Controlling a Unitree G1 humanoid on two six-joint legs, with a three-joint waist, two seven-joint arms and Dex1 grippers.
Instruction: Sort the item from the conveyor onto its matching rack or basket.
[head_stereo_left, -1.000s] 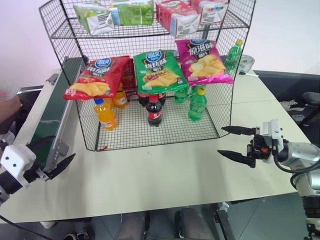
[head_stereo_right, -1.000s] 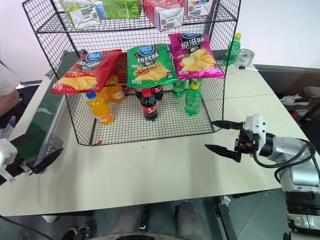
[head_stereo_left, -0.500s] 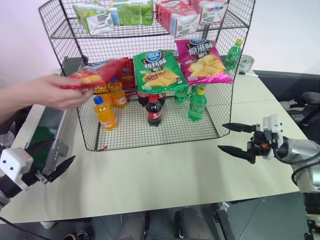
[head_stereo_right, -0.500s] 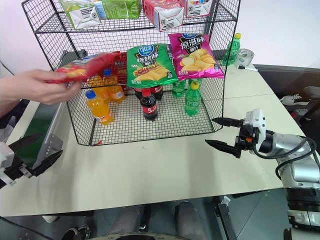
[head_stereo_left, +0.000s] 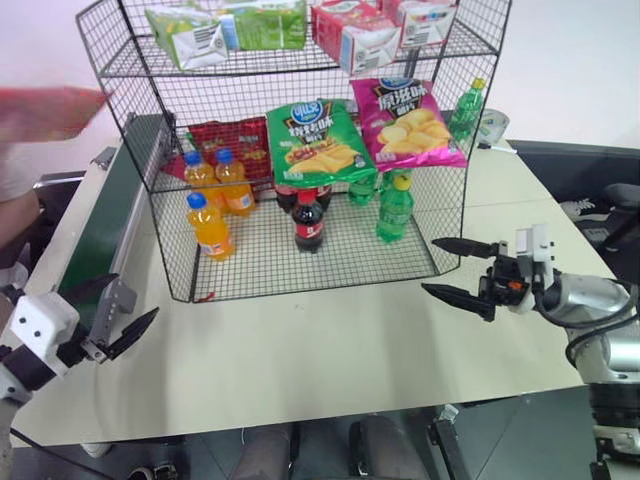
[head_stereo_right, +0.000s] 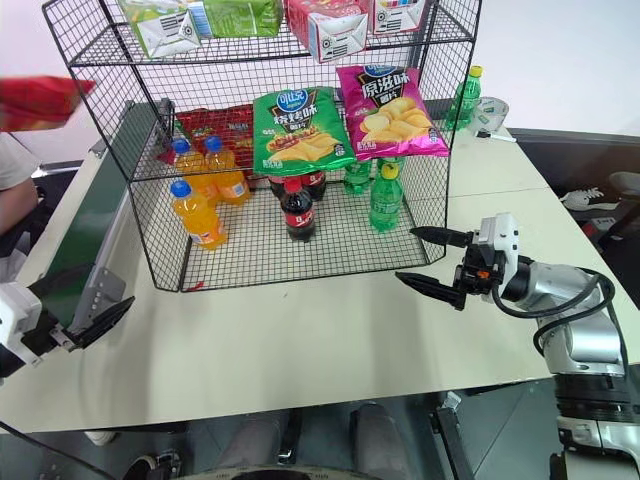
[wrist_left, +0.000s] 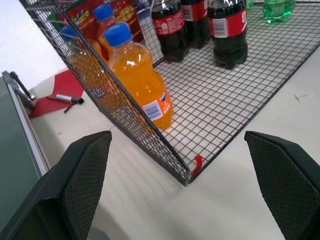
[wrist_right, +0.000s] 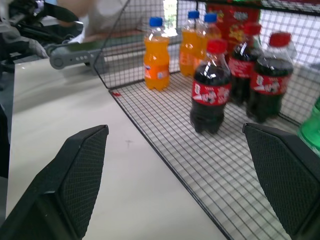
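Both tools spread apart, empty
Left tool (head_stereo_left: 113, 318) at 8 o'clock, right tool (head_stereo_left: 458, 270) at 3; rack (head_stereo_left: 300, 250) holds three orange bottles (front tier).

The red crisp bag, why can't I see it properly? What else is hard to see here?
- Red crisp bag: blurred and cut off by the head view's left edge; its logo cannot be made out.
- The person's hand: not distinguishable from the blurred red.
- Conveyor: far end hidden behind the rack.
- Back cola bottles: partly covered by the front one.
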